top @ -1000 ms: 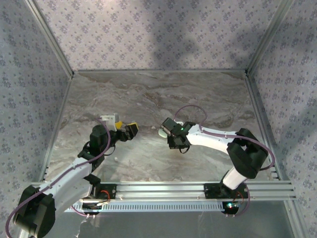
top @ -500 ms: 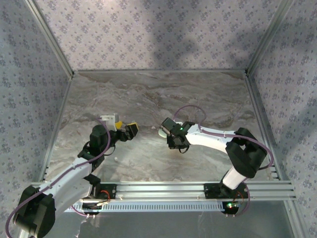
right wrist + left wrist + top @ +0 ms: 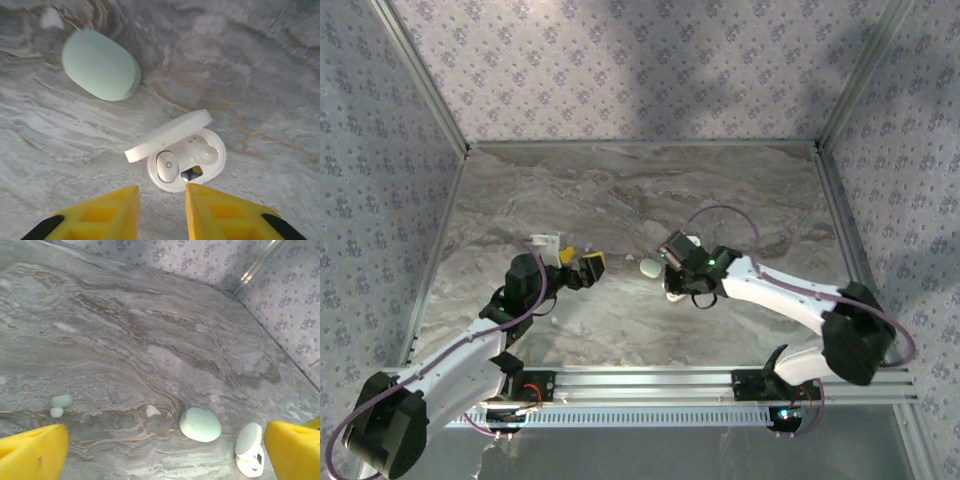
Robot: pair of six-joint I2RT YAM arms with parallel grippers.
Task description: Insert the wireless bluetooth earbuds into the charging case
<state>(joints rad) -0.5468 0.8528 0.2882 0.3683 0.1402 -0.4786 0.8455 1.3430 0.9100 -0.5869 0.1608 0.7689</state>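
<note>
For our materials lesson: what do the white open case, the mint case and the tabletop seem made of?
White open case: likely smooth plastic, faint sheen on lid. Mint case: probably matte plastic, even colour, soft shading. Tabletop: marble-look veining, possibly printed laminate; cannot tell.

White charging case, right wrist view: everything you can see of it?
Small white charging case, smooth glossy plastic, rounded oval. Its hinged lid is open, propped up on the far side. Inside, one white earbud sits in one well; beside it is a small dark glossy patch; whether the other well is filled I cannot tell. It rests flat on the marble-look table, apart from the mint case, just ahead of the right gripper, whose yellow fingers do not touch it.
</note>
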